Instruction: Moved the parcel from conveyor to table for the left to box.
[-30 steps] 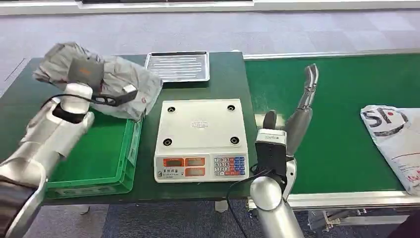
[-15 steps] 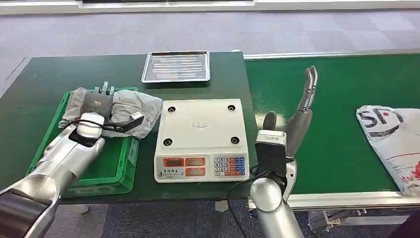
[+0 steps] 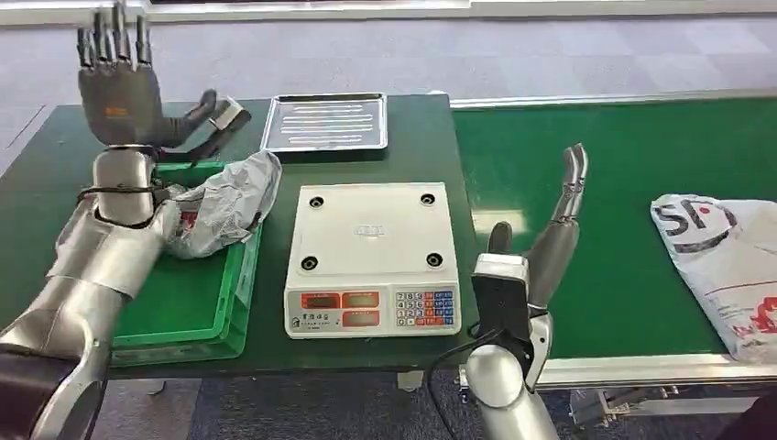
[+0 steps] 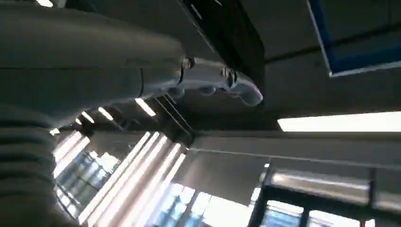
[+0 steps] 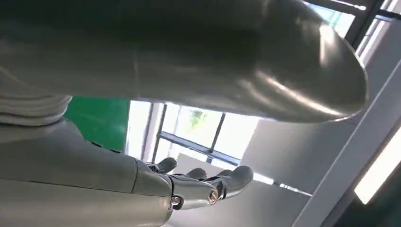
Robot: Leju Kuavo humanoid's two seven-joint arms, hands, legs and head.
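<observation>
A crumpled grey parcel (image 3: pixel 222 203) lies in the green box (image 3: pixel 188 302) on the table's left, draped over its right rim. My left hand (image 3: pixel 122 87) is raised high above the box with fingers spread upward, holding nothing; its fingers (image 4: pixel 222 85) stretch out against the ceiling in the left wrist view. My right hand (image 3: pixel 554 229) stands over the conveyor's near left part, fingers straight and pointing up, empty; its fingers (image 5: pixel 198 182) are extended in the right wrist view. A white parcel (image 3: pixel 724 266) with printed letters lies at the conveyor's right edge.
A white scale (image 3: pixel 371 257) with a keypad sits between the box and the green conveyor (image 3: pixel 632 165). A metal tray (image 3: pixel 325 122) lies at the table's far side. The dark green table (image 3: pixel 55 165) has bare room left of the box.
My left hand let go of the grey parcel and rose with fingers spread; the parcel now lies in the box. The white parcel crept left on the conveyor. My right hand stayed put.
</observation>
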